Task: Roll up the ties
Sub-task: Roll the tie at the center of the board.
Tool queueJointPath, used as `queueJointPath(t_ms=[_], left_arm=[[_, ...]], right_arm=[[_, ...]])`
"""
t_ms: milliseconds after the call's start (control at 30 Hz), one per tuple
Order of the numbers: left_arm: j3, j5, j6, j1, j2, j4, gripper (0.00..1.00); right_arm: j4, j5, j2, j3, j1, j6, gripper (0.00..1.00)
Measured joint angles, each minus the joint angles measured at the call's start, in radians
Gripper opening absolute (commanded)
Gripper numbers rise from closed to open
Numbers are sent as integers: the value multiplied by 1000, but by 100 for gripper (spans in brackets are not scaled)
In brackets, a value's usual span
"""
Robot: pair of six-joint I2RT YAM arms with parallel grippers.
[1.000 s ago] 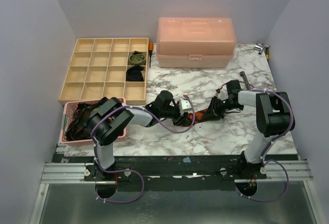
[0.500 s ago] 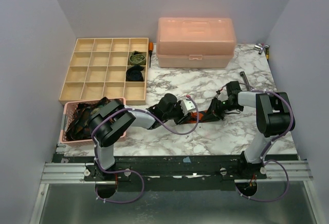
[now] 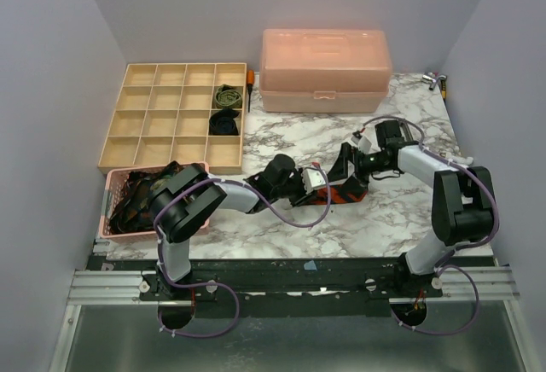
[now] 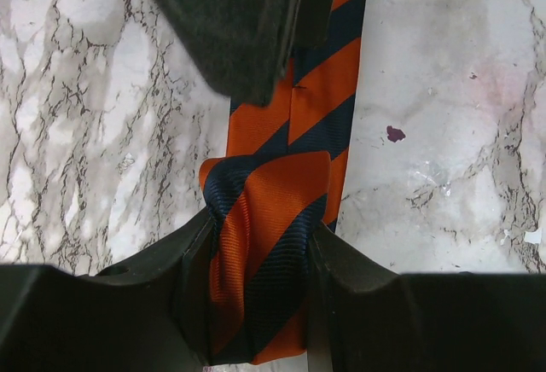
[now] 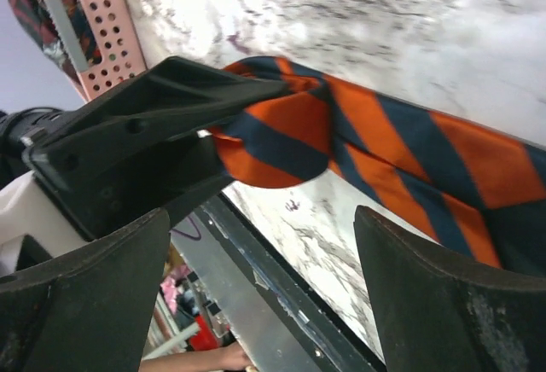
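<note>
Left wrist view: left gripper (image 4: 263, 257) tight around the folded orange-and-navy tie (image 4: 294, 124), right gripper (image 5: 264, 218) wide and empty nearby

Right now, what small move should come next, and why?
Probably the right gripper should lower onto the flat stretch of the tie to steady it. It hangs open above the tie, while the left gripper clamps the rolled end, which looks ready for another turn.

The orange-and-navy striped tie (image 3: 348, 191) lies flat on the tabletop (image 3: 384, 218) just right of frame centre, one end folded back over itself in a loose first turn. Upper left, a rolled olive tie (image 3: 227, 95) sits above a rolled black tie (image 3: 225, 122). More dark ties (image 3: 136, 194) lie heaped at lower left.
</note>
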Motion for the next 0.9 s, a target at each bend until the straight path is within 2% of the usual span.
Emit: queueJointPath(t_ms=[200, 300, 400, 633, 800, 900], left_arm=[[13, 20, 7, 3, 5, -17, 23], [18, 31, 8, 5, 6, -24, 23], [24, 40, 11, 5, 8, -34, 23], [31, 58, 23, 11, 11, -45, 25], [43, 76, 26, 16, 17, -59, 26], [46, 83, 26, 19, 19, -61, 26]], right_arm=[[53, -12, 30, 16, 86, 12, 72], [77, -9, 91, 26, 98, 13, 56], [89, 13, 124, 28, 99, 11, 49], [98, 21, 148, 34, 100, 9, 45], [111, -12, 156, 34, 100, 11, 54], [129, -28, 162, 34, 100, 12, 48]])
